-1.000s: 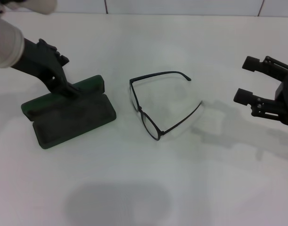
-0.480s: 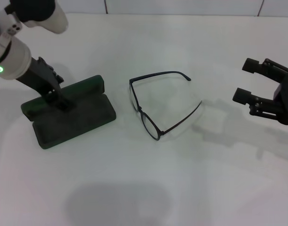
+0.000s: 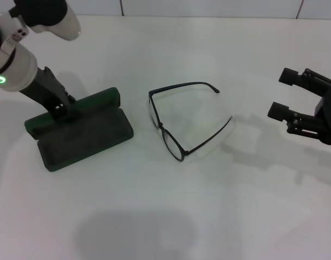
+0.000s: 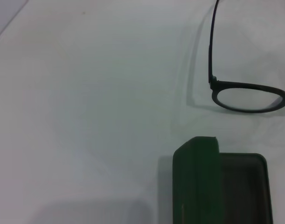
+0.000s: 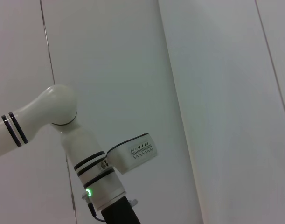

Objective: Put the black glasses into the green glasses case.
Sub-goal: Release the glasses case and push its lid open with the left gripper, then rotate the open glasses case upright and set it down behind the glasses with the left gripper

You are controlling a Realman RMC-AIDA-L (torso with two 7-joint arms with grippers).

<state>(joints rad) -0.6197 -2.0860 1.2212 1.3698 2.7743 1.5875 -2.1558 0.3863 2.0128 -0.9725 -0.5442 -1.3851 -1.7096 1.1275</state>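
The green glasses case [image 3: 84, 135] lies open at the table's left, its lid [image 3: 92, 101] folded back behind the dark-lined tray. My left gripper [image 3: 62, 108] is down at the lid's middle part, touching or just above it. The black glasses [image 3: 161, 126] rest unfolded on the table to the right of the case, both temple arms pointing right. The left wrist view shows the case's green lid edge [image 4: 197, 179] and one lens of the glasses [image 4: 247, 85]. My right gripper [image 3: 283, 93] hovers open and empty at the far right, well away from the glasses.
White tabletop [image 3: 170, 206] all around, with a tiled wall behind it. The right wrist view shows only the wall and my left arm [image 5: 93, 184] farther off.
My left gripper has drawn back leftward along the lid, away from the lid's right end. The case, the glasses and my right gripper have not moved.
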